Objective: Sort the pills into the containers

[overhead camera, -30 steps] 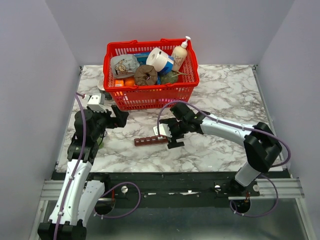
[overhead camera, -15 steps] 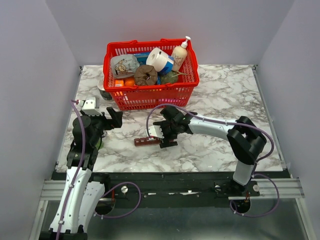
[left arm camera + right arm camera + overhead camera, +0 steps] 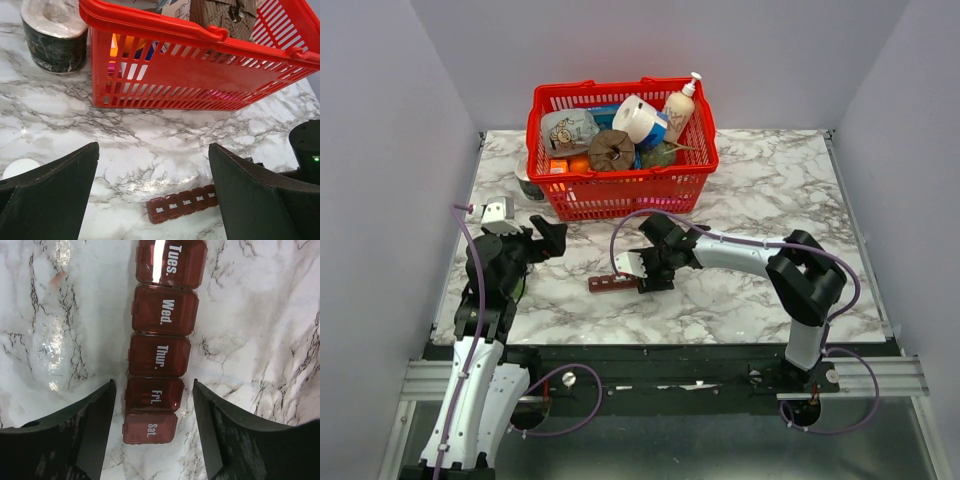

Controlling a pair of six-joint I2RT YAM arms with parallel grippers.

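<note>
A long narrow dark red plastic pill organizer point(image 3: 612, 283) lies flat on the white marble-patterned table point(image 3: 770, 180), a little left of centre in the lower half of the top view. In the right wrist view the organizer point(image 3: 159, 350) runs up the middle of the frame. Its square lids, printed Tues., Wed., Thur., Fri. and Sat., are all shut. The dark plastic hides whatever is inside.

The right gripper point(image 3: 152, 384) is spread wide. One finger stands on each side of the Fri. and Sat. compartments, just beside them, with a strip of marble showing on each side. From above, the right gripper point(image 3: 646, 272) covers the strip's right end.

The left gripper point(image 3: 550, 238) sits at centre left of the top view, near the basket's lower left corner. Its fingers are spread apart and hold nothing. In the left wrist view the left gripper point(image 3: 154, 146) frames bare marble, and the organizer point(image 3: 182, 204) is at the lower middle.

A big red plastic mesh basket point(image 3: 620, 195) stands at the upper middle of the table. It holds a white roll point(image 3: 638, 118), a cream pump bottle point(image 3: 680, 108), a brown round item point(image 3: 611, 150) and a silvery pouch point(image 3: 567, 130). A dark cylindrical tub with a pale top point(image 3: 52, 35) stands just left of the basket point(image 3: 200, 80).
</note>
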